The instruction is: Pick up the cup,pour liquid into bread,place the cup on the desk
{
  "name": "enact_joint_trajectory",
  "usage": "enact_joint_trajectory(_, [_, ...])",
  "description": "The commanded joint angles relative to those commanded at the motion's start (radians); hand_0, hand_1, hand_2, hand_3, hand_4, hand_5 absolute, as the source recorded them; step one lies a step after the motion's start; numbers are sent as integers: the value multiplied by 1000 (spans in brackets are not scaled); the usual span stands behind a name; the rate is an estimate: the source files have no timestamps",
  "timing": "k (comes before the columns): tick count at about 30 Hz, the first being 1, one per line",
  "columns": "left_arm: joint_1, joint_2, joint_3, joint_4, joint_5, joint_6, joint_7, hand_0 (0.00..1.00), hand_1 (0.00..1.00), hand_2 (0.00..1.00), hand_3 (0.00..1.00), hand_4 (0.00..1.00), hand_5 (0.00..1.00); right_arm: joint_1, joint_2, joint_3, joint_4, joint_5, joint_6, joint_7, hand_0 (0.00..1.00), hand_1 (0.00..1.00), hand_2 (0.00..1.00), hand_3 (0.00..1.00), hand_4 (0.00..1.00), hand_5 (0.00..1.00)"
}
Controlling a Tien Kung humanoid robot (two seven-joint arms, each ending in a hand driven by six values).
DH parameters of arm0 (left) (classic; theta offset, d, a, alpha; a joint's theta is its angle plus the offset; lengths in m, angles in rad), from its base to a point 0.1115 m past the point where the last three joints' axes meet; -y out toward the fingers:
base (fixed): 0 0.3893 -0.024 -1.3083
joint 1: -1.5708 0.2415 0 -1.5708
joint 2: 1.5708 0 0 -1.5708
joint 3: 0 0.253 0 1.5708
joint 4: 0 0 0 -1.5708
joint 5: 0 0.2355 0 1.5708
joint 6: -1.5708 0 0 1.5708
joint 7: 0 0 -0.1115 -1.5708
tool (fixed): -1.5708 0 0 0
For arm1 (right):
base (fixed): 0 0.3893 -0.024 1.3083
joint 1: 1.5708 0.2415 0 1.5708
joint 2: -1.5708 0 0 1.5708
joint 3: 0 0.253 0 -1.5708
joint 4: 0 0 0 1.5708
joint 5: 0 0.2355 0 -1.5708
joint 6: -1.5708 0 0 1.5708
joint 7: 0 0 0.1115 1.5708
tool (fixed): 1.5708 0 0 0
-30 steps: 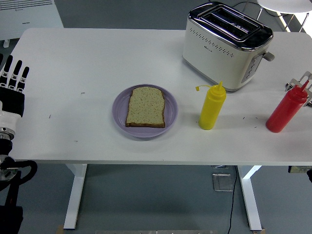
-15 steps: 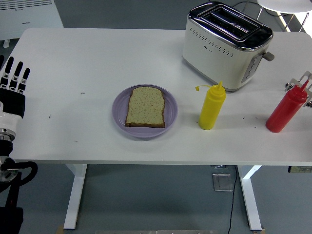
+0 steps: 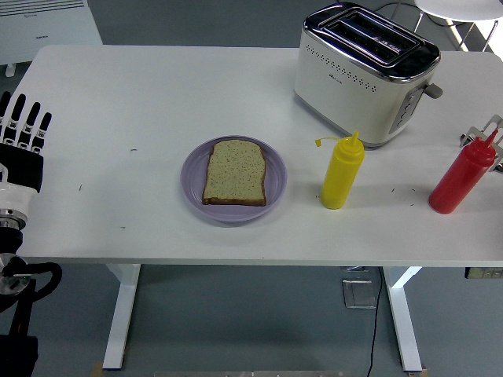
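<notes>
toaster behind yellow bottle (red bottle right), bread left

Speckled tan bread on lilac plate — yellow bottle, red bottle, cream-and-chrome toaster.

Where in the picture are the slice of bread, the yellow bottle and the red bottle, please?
slice of bread [image 3: 235,171], head view, middle of its top face.
yellow bottle [image 3: 342,177], head view, middle of its body.
red bottle [image 3: 460,181], head view, middle of its body.
</notes>
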Motion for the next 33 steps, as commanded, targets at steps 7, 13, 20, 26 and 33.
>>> enact_joint_trajectory(7, [-4,0,-7,-1,0,0,0,802,774,797,717,468,998,4,1,2,-2,4,-1,0,801,706,730,718,556,436])
enact_joint_trajectory(13, [-7,0,-8,-1,0,0,0,803,774,795,718,471,998,7,2,4,-2,8,-2,0,799,705,729,717,555,435])
enact_joint_trajectory(20, [-10,-1,-9,-2,0,-1,1,802,774,795,718,471,998,9,3,5,-4,16,-7,1,798,705,728,716,554,434])
enact_joint_trajectory(26, [-11,0,-9,-4,0,-2,1,802,774,795,718,471,998,8,3,4,-3,17,-7,-1,797,704,728,713,553,434])
enact_joint_trajectory(33, [-13,0,-6,-4,0,-2,1,802,774,795,718,470,998,8,1,5,-1,26,-6,-3,797,703,725,713,551,436])
